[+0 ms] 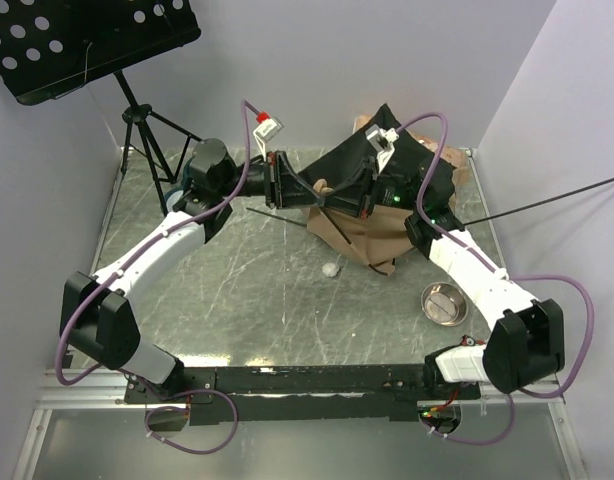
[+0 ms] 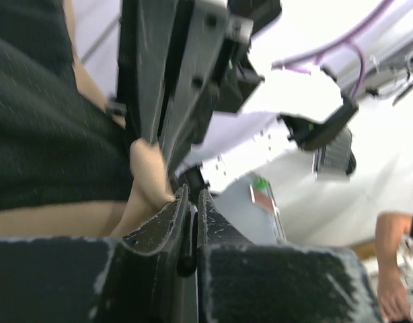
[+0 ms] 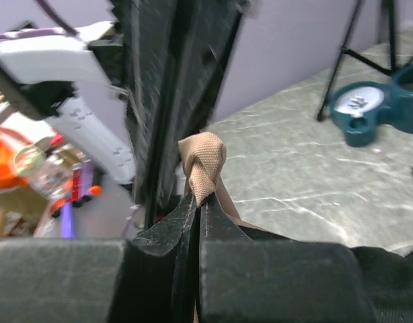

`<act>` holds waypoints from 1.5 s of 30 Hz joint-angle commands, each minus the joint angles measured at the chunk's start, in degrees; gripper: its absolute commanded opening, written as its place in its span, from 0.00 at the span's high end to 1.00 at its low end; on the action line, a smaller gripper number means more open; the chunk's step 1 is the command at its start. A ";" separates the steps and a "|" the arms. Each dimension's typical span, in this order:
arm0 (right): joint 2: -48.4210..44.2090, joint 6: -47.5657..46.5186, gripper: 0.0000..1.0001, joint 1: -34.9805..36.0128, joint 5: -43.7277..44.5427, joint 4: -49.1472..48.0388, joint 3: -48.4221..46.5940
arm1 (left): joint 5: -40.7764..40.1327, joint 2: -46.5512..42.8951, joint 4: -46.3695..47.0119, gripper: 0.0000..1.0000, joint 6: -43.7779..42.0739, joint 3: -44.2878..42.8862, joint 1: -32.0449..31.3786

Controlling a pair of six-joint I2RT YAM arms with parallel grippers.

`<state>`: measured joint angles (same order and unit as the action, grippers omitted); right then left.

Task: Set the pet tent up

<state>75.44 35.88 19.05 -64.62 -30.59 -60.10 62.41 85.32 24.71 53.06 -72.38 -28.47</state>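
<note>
Pet tent [image 1: 355, 243] slumped and part-lifted near the far right corner of the desk [image 1: 237, 300]. Right tool [image 3: 198, 202] clenched on the tent's knotted tan strap [image 3: 201, 161]. Left tool [image 2: 191, 205] clamped almost flat at the tent's left edge, with a tan fold against one finger. Probably gripping fabric, not certain. Thin black pole [image 1: 277, 212] loose on the desk beside it. Judgement: spread the tools apart slowly, fabric taut, no jerks. The knot could slip, and the pole may snag.
</note>
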 commanded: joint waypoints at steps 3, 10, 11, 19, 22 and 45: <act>-6.79 -11.77 1.00 2.48 11.59 12.45 1.13 | -12.57 0.28 3.68 0.99 1.79 -3.12 0.34; -9.08 -20.93 1.00 9.16 30.59 25.04 -0.64 | -18.73 2.22 3.50 0.99 5.21 -2.59 -0.10; -8.82 -21.89 1.00 10.03 31.91 25.83 -0.90 | -18.99 2.74 4.37 0.99 6.26 -2.68 -0.27; -7.24 -24.80 1.00 13.56 37.55 26.99 -0.81 | -18.82 5.56 8.77 0.99 11.53 -5.23 -1.94; -6.71 -23.75 1.00 13.56 36.24 25.32 -0.29 | -16.02 6.00 12.98 0.99 13.99 -4.09 -3.17; -8.55 -14.45 1.00 4.35 28.68 9.51 3.92 | 6.49 9.17 19.33 0.99 12.08 -2.96 -9.68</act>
<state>68.97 16.16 26.28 -35.33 -10.11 -59.96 61.73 93.21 45.36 61.25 -82.46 -37.17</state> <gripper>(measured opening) 0.016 0.112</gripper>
